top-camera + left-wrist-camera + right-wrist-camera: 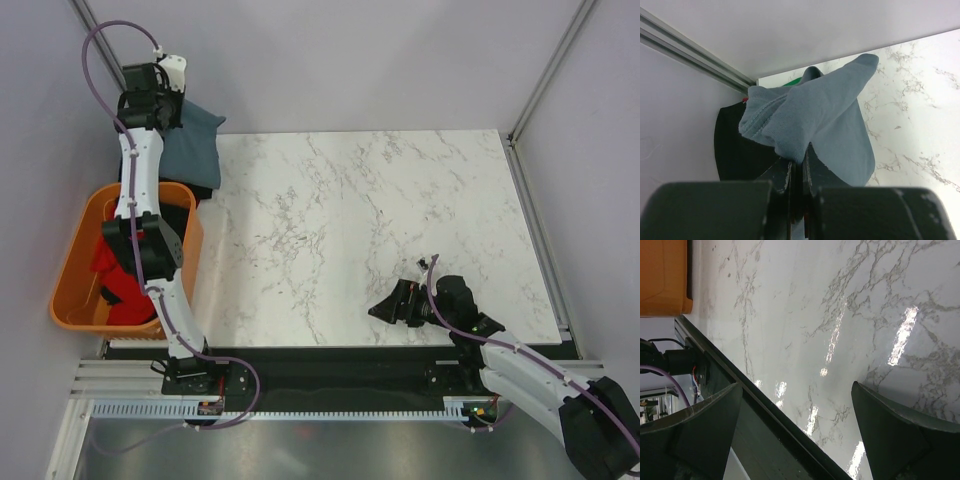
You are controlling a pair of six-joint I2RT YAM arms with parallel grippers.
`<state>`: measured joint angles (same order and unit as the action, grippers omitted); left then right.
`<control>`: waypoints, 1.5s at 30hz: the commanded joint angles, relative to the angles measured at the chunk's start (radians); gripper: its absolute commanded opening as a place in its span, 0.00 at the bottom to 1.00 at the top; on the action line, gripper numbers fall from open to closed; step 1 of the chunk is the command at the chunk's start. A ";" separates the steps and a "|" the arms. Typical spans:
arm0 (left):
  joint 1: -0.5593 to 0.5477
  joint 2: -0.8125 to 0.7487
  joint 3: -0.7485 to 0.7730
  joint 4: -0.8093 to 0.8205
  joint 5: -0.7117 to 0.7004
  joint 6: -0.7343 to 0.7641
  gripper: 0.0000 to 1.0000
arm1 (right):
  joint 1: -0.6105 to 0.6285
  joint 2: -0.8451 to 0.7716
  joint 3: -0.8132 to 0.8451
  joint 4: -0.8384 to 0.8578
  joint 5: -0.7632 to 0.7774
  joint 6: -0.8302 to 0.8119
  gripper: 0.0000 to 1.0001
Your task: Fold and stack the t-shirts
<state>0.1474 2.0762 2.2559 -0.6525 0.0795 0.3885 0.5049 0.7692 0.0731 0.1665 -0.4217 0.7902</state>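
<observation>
Left gripper (797, 162) clamped tight on slate blue-grey t-shirt (815, 115), held up just beyond orange basket (75, 270); red t-shirt (105, 255) inside basket; right gripper (797, 387) spread wide, holding nothing, well right of basket

Orange basket (80, 255) on white marble table (380, 230), left edge.
</observation>
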 commanded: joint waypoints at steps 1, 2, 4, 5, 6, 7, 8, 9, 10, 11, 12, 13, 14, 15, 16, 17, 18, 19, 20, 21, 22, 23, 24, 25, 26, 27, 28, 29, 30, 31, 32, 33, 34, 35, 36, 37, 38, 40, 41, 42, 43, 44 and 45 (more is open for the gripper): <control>0.012 0.025 0.014 0.074 -0.027 0.066 0.02 | -0.009 0.007 -0.006 0.039 -0.017 -0.002 0.98; 0.012 0.031 0.021 0.076 -0.027 0.064 0.02 | -0.009 0.008 -0.007 0.041 -0.017 -0.002 0.98; 0.015 0.059 0.033 0.086 -0.027 0.061 0.02 | -0.011 0.016 -0.006 0.047 -0.019 -0.002 0.98; 0.015 0.068 0.048 0.090 -0.038 0.061 0.02 | -0.012 0.021 -0.006 0.050 -0.020 -0.002 0.98; 0.015 0.076 0.057 0.102 -0.047 0.056 0.02 | -0.012 0.028 -0.006 0.054 -0.023 -0.002 0.98; 0.018 0.094 0.063 0.108 -0.053 0.055 0.02 | -0.014 0.031 -0.006 0.056 -0.023 0.000 0.98; 0.018 0.105 0.077 0.113 -0.058 0.053 0.02 | -0.016 0.035 -0.004 0.057 -0.025 -0.002 0.98; 0.020 0.113 0.083 0.123 -0.066 0.050 0.02 | -0.017 0.039 -0.004 0.062 -0.025 -0.002 0.98; 0.023 0.120 0.090 0.129 -0.075 0.052 0.02 | -0.017 0.044 -0.004 0.065 -0.026 -0.003 0.98; 0.026 0.137 0.102 0.137 -0.104 0.052 0.02 | -0.019 0.048 -0.004 0.067 -0.026 -0.002 0.98; 0.027 0.145 0.106 0.143 -0.113 0.053 0.02 | -0.020 0.056 -0.004 0.071 -0.028 -0.002 0.98; 0.030 0.153 0.110 0.157 -0.122 0.053 0.02 | -0.022 0.058 -0.006 0.074 -0.029 -0.002 0.98; 0.034 0.166 0.120 0.165 -0.144 0.058 0.02 | -0.022 0.064 -0.004 0.076 -0.031 -0.002 0.98; 0.038 0.174 0.129 0.172 -0.149 0.056 0.02 | -0.023 0.071 -0.004 0.082 -0.031 -0.002 0.98; 0.050 0.180 0.146 0.188 -0.149 0.053 0.02 | -0.025 0.076 -0.003 0.084 -0.034 0.000 0.98; 0.055 0.186 0.154 0.192 -0.141 0.043 0.02 | -0.026 0.081 -0.002 0.085 -0.035 -0.002 0.98; 0.061 0.199 0.160 0.198 -0.139 0.038 0.02 | -0.028 0.088 -0.002 0.091 -0.037 0.000 0.98; 0.075 0.203 0.165 0.201 -0.135 0.033 0.02 | -0.028 0.093 -0.002 0.093 -0.037 0.000 0.98; 0.081 0.211 0.174 0.211 -0.135 0.029 0.02 | -0.029 0.097 0.001 0.096 -0.038 -0.002 0.98; 0.086 0.223 0.179 0.215 -0.136 0.023 0.02 | -0.031 0.107 0.001 0.100 -0.038 0.000 0.98; 0.098 0.231 0.183 0.218 -0.135 0.020 0.02 | -0.032 0.113 0.001 0.103 -0.040 -0.002 0.98; 0.103 0.237 0.191 0.228 -0.144 0.015 0.02 | -0.034 0.122 0.002 0.105 -0.043 0.000 0.98; 0.104 0.245 0.191 0.234 -0.155 0.016 0.02 | -0.034 0.127 0.001 0.111 -0.045 -0.002 0.98; 0.110 0.258 0.195 0.240 -0.162 0.019 0.02 | -0.035 0.131 0.002 0.116 -0.046 0.000 0.98; 0.112 0.266 0.200 0.243 -0.171 0.020 0.02 | -0.035 0.139 0.002 0.117 -0.048 0.000 0.98; 0.115 0.274 0.203 0.255 -0.173 0.018 0.02 | -0.035 0.145 0.004 0.122 -0.048 0.000 0.98; 0.118 0.288 0.206 0.263 -0.178 0.018 0.02 | -0.037 0.150 0.005 0.125 -0.049 0.000 0.98; 0.119 0.295 0.211 0.266 -0.178 0.012 0.03 | -0.039 0.159 0.005 0.128 -0.051 0.000 0.98; 0.121 0.303 0.214 0.272 -0.178 0.007 0.06 | -0.039 0.163 0.007 0.131 -0.052 0.000 0.98; 0.123 0.311 0.215 0.275 -0.179 0.006 0.07 | -0.039 0.168 0.007 0.133 -0.054 -0.002 0.98; 0.123 0.327 0.223 0.277 -0.185 0.007 0.09 | -0.040 0.173 0.007 0.134 -0.054 0.000 0.98; 0.124 0.337 0.226 0.280 -0.184 0.009 0.16 | -0.040 0.176 0.008 0.136 -0.054 -0.002 0.98; 0.124 0.346 0.237 0.290 -0.198 0.010 0.20 | -0.042 0.177 0.008 0.136 -0.054 0.000 0.98; 0.124 0.363 0.240 0.298 -0.199 0.015 0.23 | -0.043 0.179 0.008 0.136 -0.054 0.000 0.98; 0.126 0.370 0.243 0.304 -0.198 0.019 0.44 | -0.043 0.179 0.008 0.136 -0.054 0.000 0.98; 0.127 0.375 0.243 0.338 -0.205 0.021 0.58 | -0.043 0.183 0.010 0.136 -0.054 0.000 0.98; 0.127 0.381 0.243 0.358 -0.254 0.021 0.66 | -0.043 0.188 0.010 0.136 -0.054 -0.002 0.98; 0.127 0.398 0.240 0.425 -0.366 0.021 0.87 | -0.045 0.194 0.011 0.139 -0.054 0.000 0.98; 0.127 0.401 0.238 0.442 -0.404 0.021 0.92 | -0.046 0.200 0.011 0.140 -0.054 0.000 0.98; 0.127 0.403 0.232 0.456 -0.438 0.024 0.99 | -0.045 0.203 0.011 0.143 -0.054 0.000 0.98; 0.127 0.404 0.220 0.468 -0.469 0.029 1.00 | -0.045 0.205 0.014 0.145 -0.054 0.000 0.98; 0.127 0.404 0.217 0.478 -0.536 0.030 1.00 | -0.046 0.211 0.016 0.145 -0.054 0.001 0.98; 0.127 0.404 0.215 0.484 -0.569 0.024 1.00 | -0.046 0.212 0.016 0.148 -0.054 0.000 0.98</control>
<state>0.2646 2.4660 2.4424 -0.2893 -0.2981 0.4015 0.4622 0.9581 0.0830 0.3508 -0.4950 0.8021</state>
